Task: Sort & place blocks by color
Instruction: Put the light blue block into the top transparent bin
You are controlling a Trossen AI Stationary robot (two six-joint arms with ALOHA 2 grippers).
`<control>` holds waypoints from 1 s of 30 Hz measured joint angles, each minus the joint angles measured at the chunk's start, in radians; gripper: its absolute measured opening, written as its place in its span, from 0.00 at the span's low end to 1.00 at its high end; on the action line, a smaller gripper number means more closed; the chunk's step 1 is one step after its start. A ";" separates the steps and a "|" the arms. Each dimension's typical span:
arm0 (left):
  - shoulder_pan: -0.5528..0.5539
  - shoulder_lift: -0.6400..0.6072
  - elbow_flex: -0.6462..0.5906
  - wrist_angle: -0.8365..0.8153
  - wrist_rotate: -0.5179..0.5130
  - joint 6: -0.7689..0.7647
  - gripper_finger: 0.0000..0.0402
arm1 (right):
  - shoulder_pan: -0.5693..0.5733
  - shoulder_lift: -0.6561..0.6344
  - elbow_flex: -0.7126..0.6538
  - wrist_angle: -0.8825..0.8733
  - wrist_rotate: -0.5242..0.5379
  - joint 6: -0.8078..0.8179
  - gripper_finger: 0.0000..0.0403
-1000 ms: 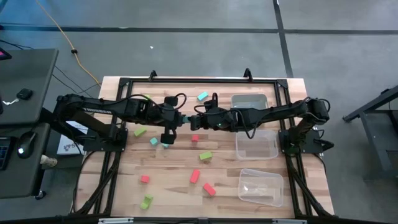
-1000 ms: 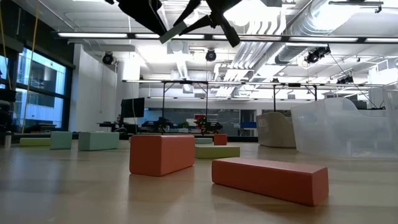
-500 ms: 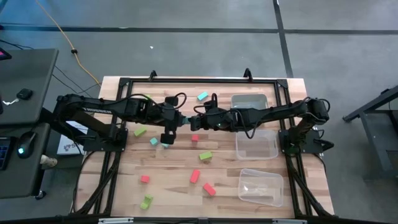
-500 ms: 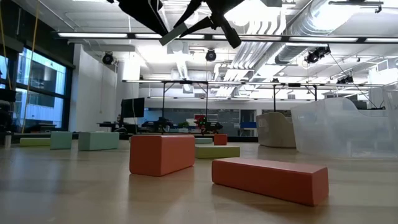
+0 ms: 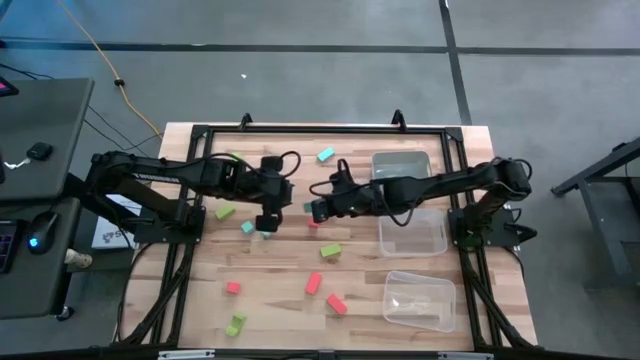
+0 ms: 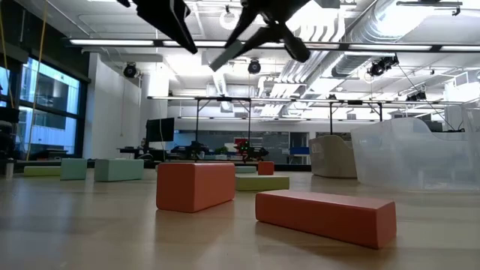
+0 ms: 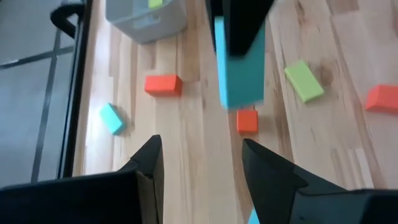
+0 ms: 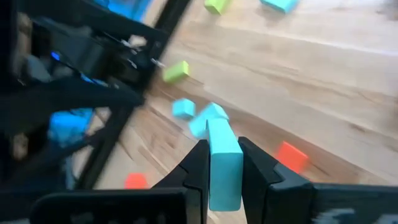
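The right gripper (image 8: 224,163) pinches a light blue bar (image 8: 222,167), its lower end in plain view. The left gripper (image 7: 202,163) stands parted and empty, its fingertips (image 7: 151,149) out of focus over the middle of the table (image 5: 280,290).

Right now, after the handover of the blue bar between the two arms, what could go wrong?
The right gripper holds the light blue bar by one end only, high above the table, so it may tilt or slip while carried. The left gripper, open, is close in front of it; a sideways move might hit the bar. The clear bins sit near the right arm's base, a short pull back from the gripper.
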 joint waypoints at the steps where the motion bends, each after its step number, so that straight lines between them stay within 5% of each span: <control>1: 0.000 0.000 0.000 -0.008 0.000 -0.009 0.34 | 0.003 -0.007 0.000 -0.031 0.000 -0.001 0.10; 30: 0.006 0.000 0.000 0.001 -0.005 -0.308 0.34 | 0.025 -0.155 0.000 -0.977 -0.014 -0.047 0.10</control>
